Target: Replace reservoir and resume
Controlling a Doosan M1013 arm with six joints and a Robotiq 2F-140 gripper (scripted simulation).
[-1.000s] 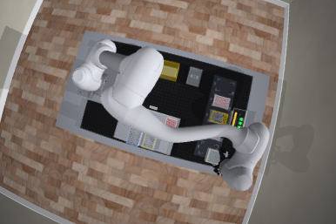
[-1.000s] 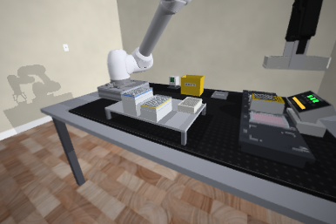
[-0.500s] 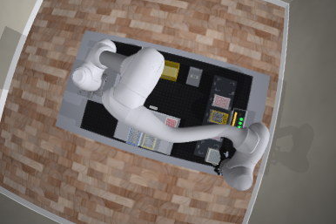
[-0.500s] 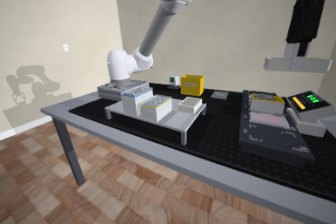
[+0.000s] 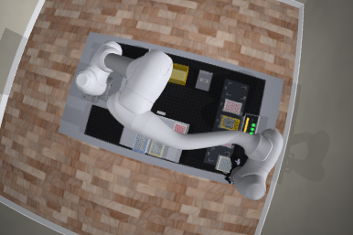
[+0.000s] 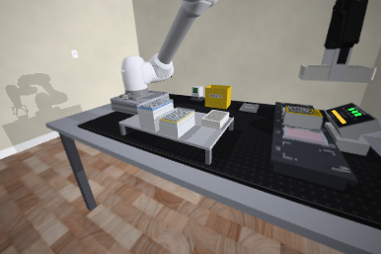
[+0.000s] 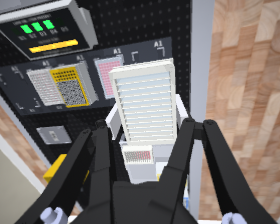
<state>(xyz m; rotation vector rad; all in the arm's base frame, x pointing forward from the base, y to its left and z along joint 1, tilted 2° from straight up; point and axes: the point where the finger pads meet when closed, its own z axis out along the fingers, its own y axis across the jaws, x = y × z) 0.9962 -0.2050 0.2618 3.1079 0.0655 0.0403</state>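
My gripper [image 7: 147,105] [image 6: 341,58] [image 5: 234,171] is shut on a white 12-trough reservoir [image 7: 143,97] [image 6: 336,73] [image 5: 224,164]. It holds the reservoir level and high above the table, over the near end of the deck row. I cannot read the reservoir's label. The end deck position below it [image 6: 306,161] [image 7: 147,54] shows bare brackets with an engraved A1. Beside that position come a pink plate [image 6: 303,135] [image 7: 108,75], a yellow tip rack [image 6: 303,111] [image 7: 68,85] [image 5: 229,122] and a second plate [image 7: 41,85] [image 5: 232,106]. The far end position [image 5: 235,90] is bare.
The grey shelf [image 6: 197,137] [image 5: 125,139] carries a blue-rimmed box [image 6: 156,114], a yellow-rimmed box [image 6: 177,120] and a low white item [image 6: 215,117] [image 5: 181,128]. The panel [image 6: 347,115] [image 7: 43,30] with green lights and an amber strip stands beside the deck. A yellow box [image 6: 218,96] stands at the back.
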